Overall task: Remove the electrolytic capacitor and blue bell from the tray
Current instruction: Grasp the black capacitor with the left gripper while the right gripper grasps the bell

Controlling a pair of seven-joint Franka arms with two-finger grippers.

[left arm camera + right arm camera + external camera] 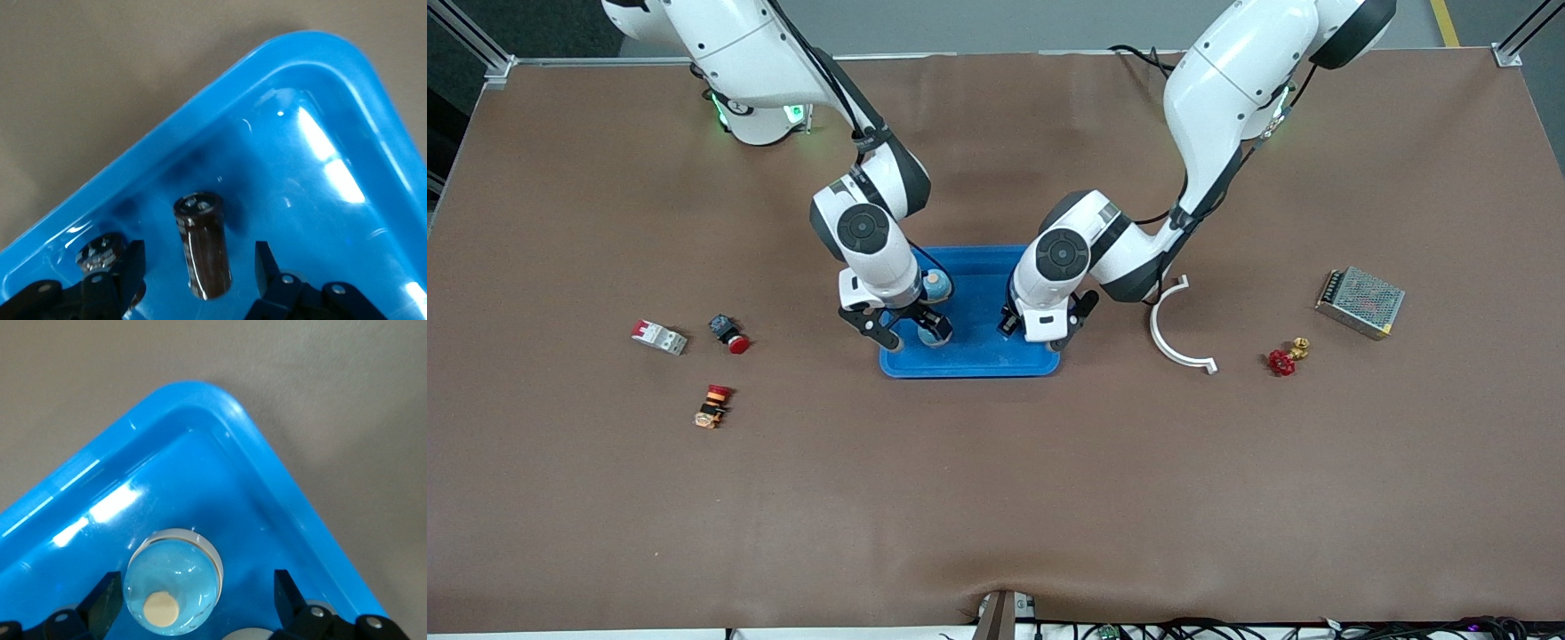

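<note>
Over the blue tray (969,364), left end effector (200,267) straddling capacitor (203,243), right end effector (193,600) straddling bell (173,587)

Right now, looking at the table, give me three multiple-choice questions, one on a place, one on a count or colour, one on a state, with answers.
1. Where is the dark capacitor?
A. on the bare table
B. in the blue tray
C. on the metal box

2. What colour is the bell?
A. light blue
B. red
C. yellow

3. How is the right gripper?
A. shut on the bell
B. open, fingers either side of the bell
C. open over bare table

Answers: 1 B, the left wrist view shows it lying on the tray floor between the left gripper's fingers. 2 A, its dome is pale blue. 3 B, gaps show at both sides.
</note>
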